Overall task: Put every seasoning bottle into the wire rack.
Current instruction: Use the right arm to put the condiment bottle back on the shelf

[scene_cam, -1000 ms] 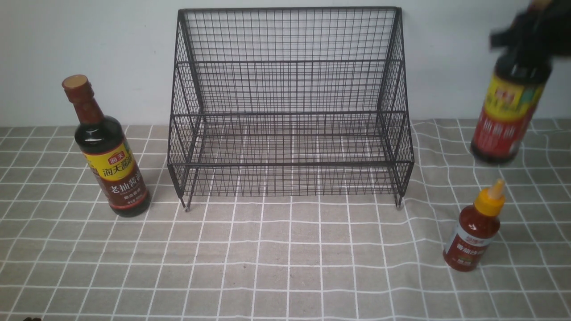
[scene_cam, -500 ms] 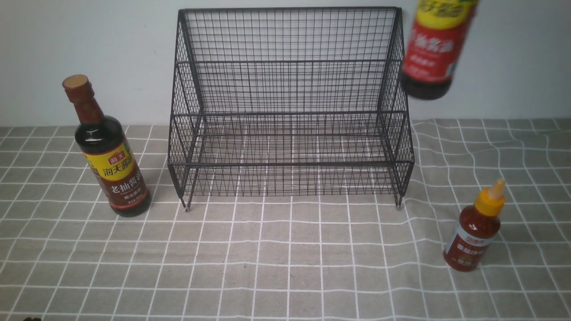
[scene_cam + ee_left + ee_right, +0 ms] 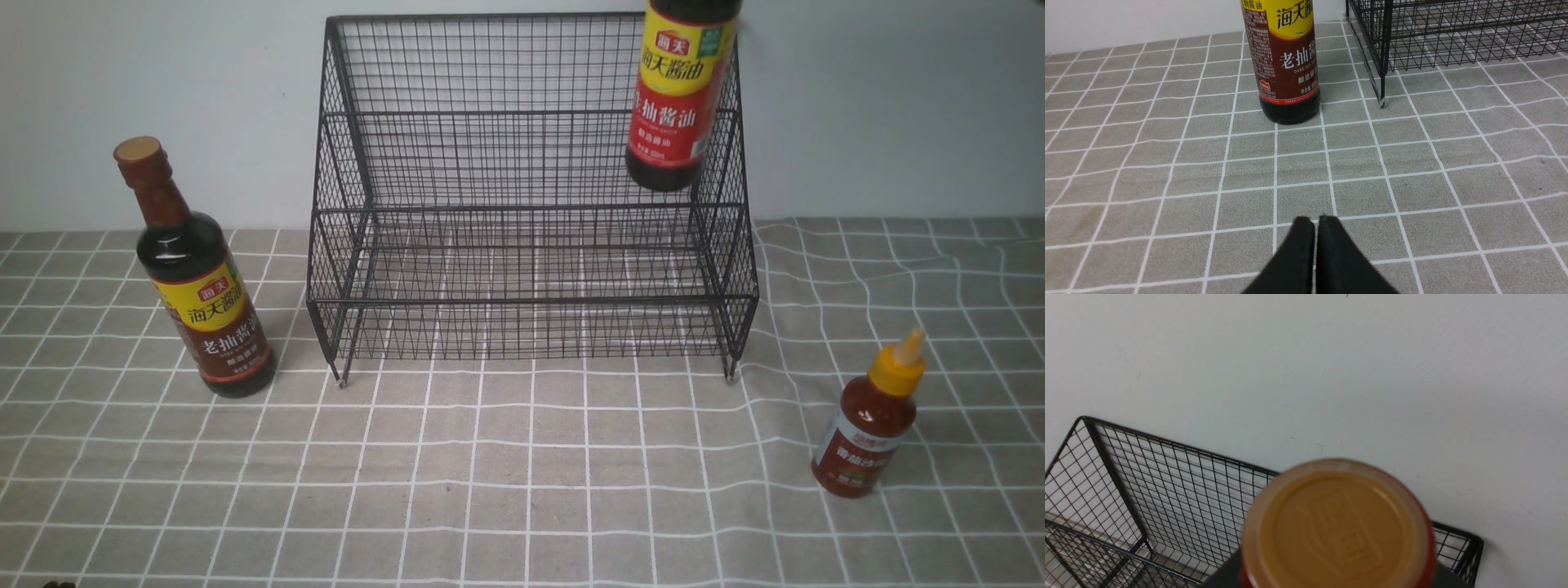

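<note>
Lifted soy sauce bottle [image 3: 680, 98] hanging mid-air at the wire rack [image 3: 522, 245]'s right end, right gripper [image 3: 1337, 580] clamping it, left gripper [image 3: 1315, 221] pinched together, empty.

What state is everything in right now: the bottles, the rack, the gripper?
Lifted soy sauce bottle: upright, in the air at the rack's right end, capped.
Standing soy sauce bottle: upright on the cloth, capped.
Small red sauce bottle: upright on the cloth, capped.
Wire rack: standing, no bottle resting inside.
Left gripper: shut, empty.
</note>
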